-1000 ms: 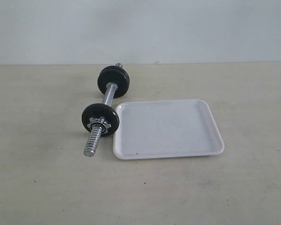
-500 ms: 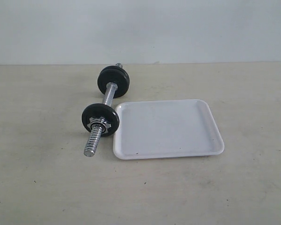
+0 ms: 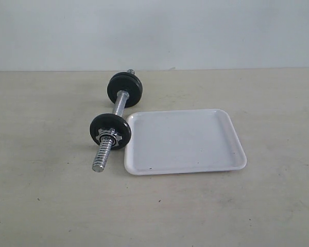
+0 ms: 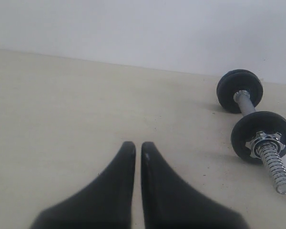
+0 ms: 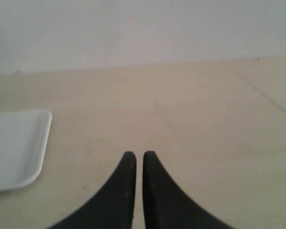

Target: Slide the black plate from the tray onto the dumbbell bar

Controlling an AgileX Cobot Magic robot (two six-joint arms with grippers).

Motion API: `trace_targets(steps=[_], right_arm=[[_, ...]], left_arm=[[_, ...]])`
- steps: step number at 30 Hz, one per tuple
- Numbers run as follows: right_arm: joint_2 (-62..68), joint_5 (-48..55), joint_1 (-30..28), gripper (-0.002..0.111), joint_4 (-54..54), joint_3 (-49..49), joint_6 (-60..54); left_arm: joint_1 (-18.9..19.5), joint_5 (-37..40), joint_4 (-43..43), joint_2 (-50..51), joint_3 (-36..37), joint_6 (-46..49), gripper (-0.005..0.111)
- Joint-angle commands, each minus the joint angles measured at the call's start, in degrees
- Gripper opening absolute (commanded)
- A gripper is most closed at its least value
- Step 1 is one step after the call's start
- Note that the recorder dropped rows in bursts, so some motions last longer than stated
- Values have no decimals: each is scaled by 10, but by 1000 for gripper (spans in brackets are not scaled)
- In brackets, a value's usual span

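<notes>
Beige tabletop (image 3: pixel 41 206): dumbbell bar (image 3: pixel 119 104) wearing black plate (image 3: pixel 107 123), just beside tray (image 3: pixel 185 141); left gripper (image 4: pixel 138 148), right gripper (image 5: pixel 139 156) pinched together, gripping nothing.

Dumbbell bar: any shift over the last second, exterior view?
No. The dumbbell bar lies at the same spot and angle beside the left edge of the tray as in both earlier pictures.

I see the chrome dumbbell bar (image 3: pixel 121 103) lying just beside the white tray (image 3: pixel 185 141). A black plate (image 3: pixel 113 122) stands upright on its threaded near end.
</notes>
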Motion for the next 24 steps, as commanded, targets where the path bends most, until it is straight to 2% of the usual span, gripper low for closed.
trace_targets(steps=[1,24], right_arm=[[-2,30,27,4,-16,2,-7],[-2,30,30,4,-18,2,-7]], left_arm=[[2,-5,-5,-1,2,0,4],[2,-6,-5,-1,2,0,4]])
